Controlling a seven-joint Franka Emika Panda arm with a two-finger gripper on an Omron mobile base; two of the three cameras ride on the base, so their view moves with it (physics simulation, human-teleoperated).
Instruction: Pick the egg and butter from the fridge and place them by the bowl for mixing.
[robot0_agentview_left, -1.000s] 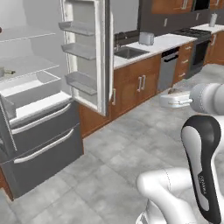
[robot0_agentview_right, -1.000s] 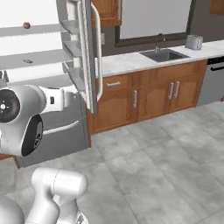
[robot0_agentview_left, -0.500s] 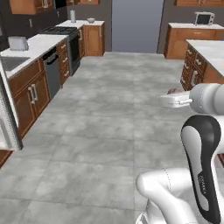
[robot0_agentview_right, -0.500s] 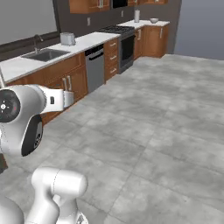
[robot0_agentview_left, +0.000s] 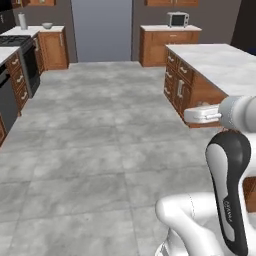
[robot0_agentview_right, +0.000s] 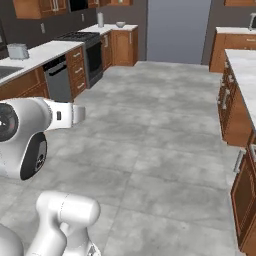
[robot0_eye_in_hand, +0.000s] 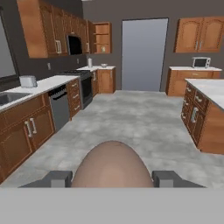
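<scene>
In the hand view, the dull brown egg sits between my gripper's two dark fingertips, which are shut on it. The small pale bowl stands on the far counter beside the stove, also seen as the bowl and the bowl in the base views. A tall grey-white roll stands just left of it. My arm reaches forward at mid height over the floor, far short of that counter. The fridge and the butter are out of view.
An island counter with wooden cabinets runs along the right. On the left are the stove, a dishwasher, a sink counter and a toaster. A microwave sits at the back. Wide grey floor lies ahead.
The whole picture has swung: the base turned away from the open fridge, past the sink counter, toward the stove corner and island. The arm keeps its pose relative to the base.
</scene>
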